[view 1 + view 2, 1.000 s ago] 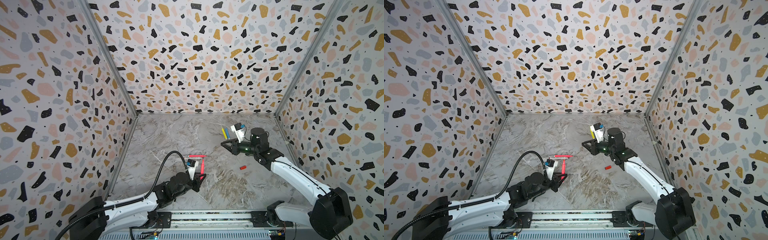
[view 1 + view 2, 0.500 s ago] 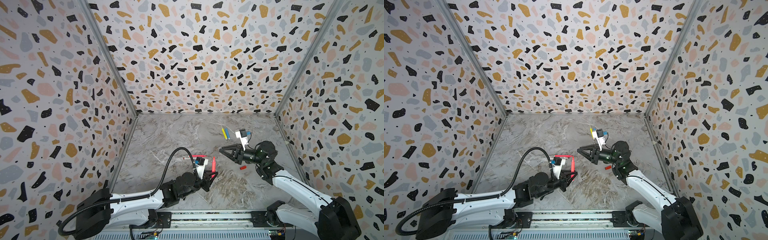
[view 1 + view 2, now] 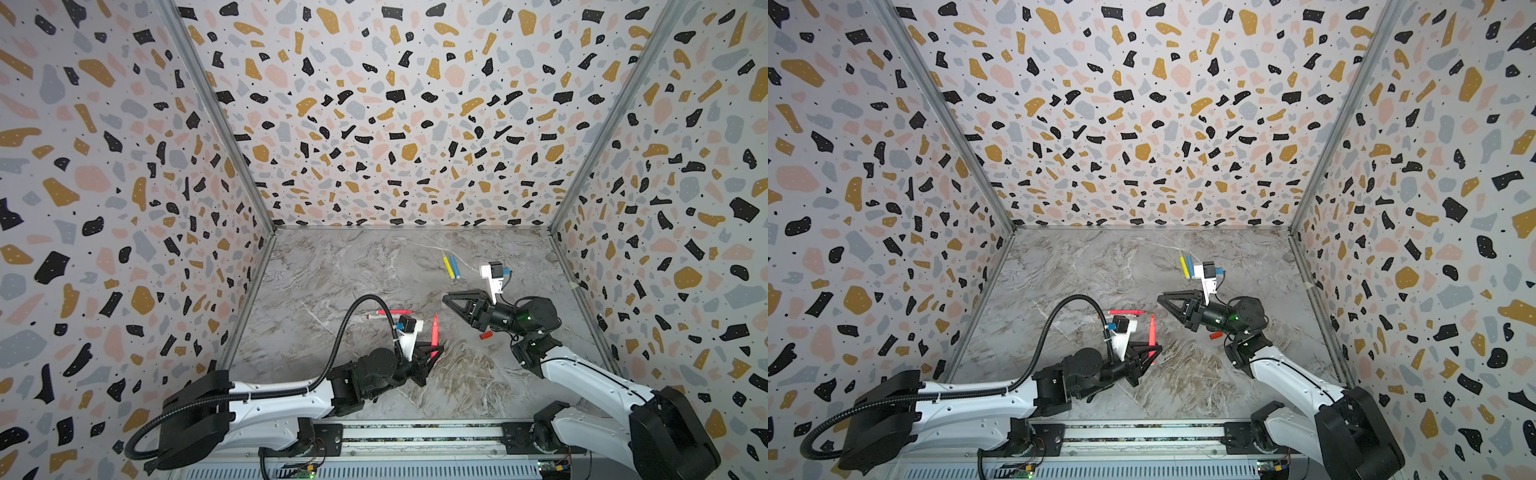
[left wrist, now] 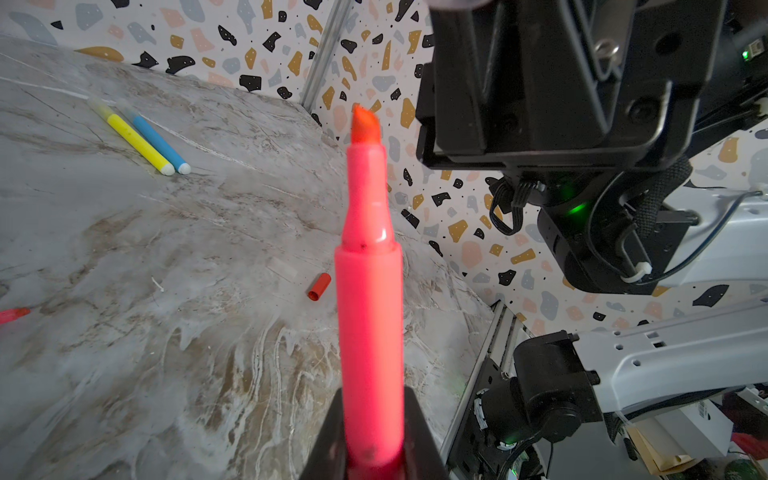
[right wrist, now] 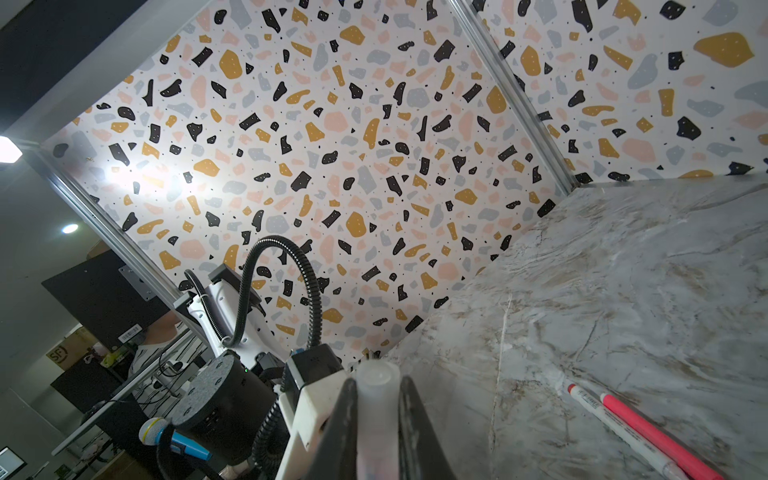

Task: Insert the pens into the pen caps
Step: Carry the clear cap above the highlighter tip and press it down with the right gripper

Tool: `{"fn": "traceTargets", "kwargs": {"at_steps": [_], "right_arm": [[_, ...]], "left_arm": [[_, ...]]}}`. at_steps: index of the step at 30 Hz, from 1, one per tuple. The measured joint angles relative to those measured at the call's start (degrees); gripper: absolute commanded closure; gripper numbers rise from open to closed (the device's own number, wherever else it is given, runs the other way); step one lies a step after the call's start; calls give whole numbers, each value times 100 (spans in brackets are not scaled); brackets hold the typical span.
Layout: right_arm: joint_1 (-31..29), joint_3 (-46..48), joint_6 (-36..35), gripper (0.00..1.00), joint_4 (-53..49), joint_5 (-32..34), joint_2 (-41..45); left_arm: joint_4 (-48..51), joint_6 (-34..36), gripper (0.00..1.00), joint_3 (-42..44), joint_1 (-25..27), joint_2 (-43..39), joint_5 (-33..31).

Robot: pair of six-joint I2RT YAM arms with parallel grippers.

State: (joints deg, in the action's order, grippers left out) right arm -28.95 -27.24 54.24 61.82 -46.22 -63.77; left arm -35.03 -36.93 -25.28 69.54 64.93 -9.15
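Pens [image 3: 447, 266] lie aside; left tool [image 3: 432, 355] clamps pink pen [image 3: 434, 332], right tool [image 3: 446, 297] frosted cap [image 5: 375, 399].

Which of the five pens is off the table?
The neon pink marker clamped in the left gripper; the second pink marker, white pen, yellow pen and blue pen lie on the table.

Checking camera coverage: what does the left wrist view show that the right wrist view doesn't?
Only left wrist: the held pink pen, tip bare, the yellow pen, blue pen and red cap. Only right wrist: a translucent piece in the right end effector, and the white pen. Both: the marble table.
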Motion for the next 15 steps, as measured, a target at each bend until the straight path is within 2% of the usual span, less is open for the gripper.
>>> {"fn": "traceTargets", "kwargs": {"at_steps": [15], "right_arm": [[-136, 90, 144, 88, 376, 238, -188]], "left_arm": [[-107, -2, 100, -199, 59, 59, -24]]}}
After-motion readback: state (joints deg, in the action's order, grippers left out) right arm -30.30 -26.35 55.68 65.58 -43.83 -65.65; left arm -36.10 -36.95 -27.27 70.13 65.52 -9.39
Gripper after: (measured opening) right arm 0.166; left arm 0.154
